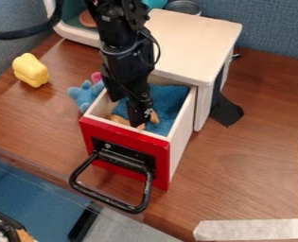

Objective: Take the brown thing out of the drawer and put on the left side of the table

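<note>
Yellow toy [30,70] near blue plush [86,95]

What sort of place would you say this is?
Probably a robot test bench: a black robot arm reaches into a red-fronted wooden drawer, with a yellow toy block and blue plush toy on the wooden table.

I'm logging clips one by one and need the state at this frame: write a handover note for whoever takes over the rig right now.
Gripper: down inside the drawer, right at the brown object; whether it has a hold cannot be told.
Brown object: in the drawer near its front wall, beside the blue cloth, partly hidden by the gripper.
Done: drawer is open, gripper is at the object.
Left: secure it, lift it out, set it on the left side of the table, where a yellow toy lies.
</note>
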`<state>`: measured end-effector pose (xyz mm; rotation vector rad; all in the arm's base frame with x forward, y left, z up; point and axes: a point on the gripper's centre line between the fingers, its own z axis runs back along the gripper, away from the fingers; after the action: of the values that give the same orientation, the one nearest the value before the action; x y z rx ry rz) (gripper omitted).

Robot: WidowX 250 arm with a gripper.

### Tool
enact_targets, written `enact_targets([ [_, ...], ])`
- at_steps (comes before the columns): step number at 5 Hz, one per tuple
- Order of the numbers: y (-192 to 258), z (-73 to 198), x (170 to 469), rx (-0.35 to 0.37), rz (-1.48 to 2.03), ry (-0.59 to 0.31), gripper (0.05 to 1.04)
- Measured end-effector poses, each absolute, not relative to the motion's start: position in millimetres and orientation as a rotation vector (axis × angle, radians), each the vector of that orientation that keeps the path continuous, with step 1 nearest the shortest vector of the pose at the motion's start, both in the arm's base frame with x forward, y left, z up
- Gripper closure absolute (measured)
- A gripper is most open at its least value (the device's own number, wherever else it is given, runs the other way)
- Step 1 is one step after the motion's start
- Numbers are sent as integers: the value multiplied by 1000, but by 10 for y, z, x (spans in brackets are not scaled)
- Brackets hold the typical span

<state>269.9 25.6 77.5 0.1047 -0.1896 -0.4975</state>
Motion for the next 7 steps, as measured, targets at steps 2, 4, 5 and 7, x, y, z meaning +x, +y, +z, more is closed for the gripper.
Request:
enact_targets([
  [2, 233, 620, 2737, 128, -501, -168, 84],
  [4, 215, 527, 2777, 144, -473, -162, 243],
  [5, 215, 526, 2780, 145, -455, -166, 542],
  [7, 135, 787, 2732, 111, -473, -247, 676],
])
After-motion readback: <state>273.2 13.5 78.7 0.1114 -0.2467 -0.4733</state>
